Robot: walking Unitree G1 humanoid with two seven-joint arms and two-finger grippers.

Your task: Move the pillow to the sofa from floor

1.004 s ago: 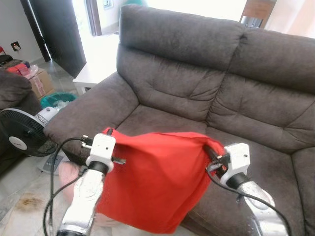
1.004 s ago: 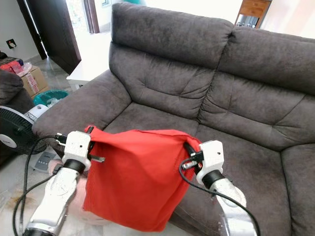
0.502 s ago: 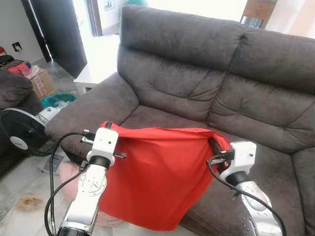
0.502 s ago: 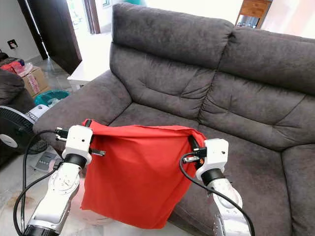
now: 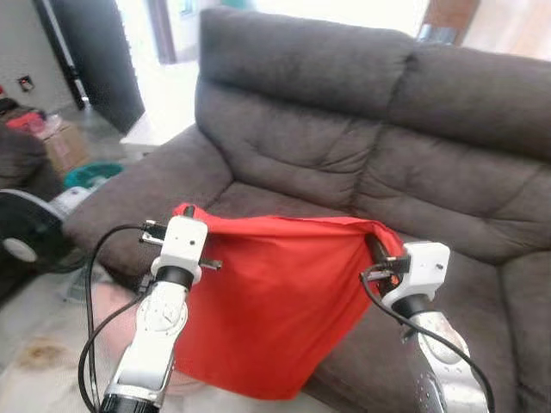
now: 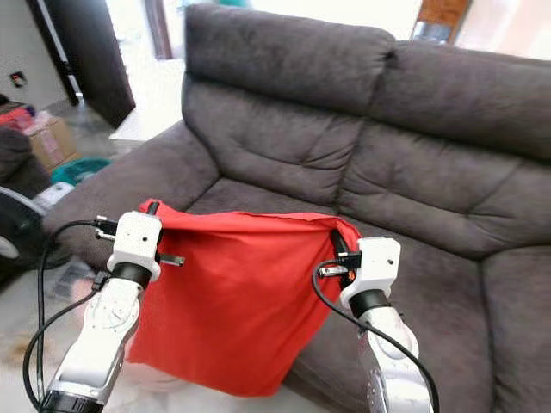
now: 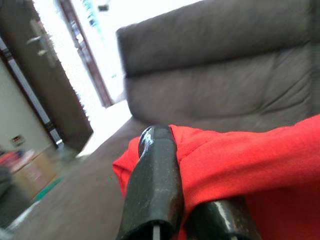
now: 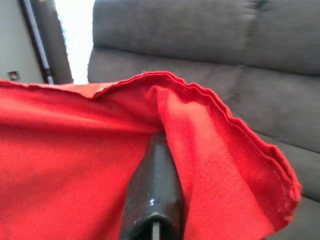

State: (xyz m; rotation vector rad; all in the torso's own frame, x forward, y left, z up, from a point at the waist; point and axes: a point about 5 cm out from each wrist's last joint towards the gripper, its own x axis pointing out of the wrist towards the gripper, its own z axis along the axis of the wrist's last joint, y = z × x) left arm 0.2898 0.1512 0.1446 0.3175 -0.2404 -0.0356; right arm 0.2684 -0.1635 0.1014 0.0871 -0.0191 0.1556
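While both grippers stay pinched shut on the top corners, I have the red pillow (image 5: 275, 301) hanging between the left gripper (image 5: 179, 213) and right gripper (image 5: 376, 247), ahead of the sofa (image 5: 362, 146). It looks light, limp; seam edges grip best.
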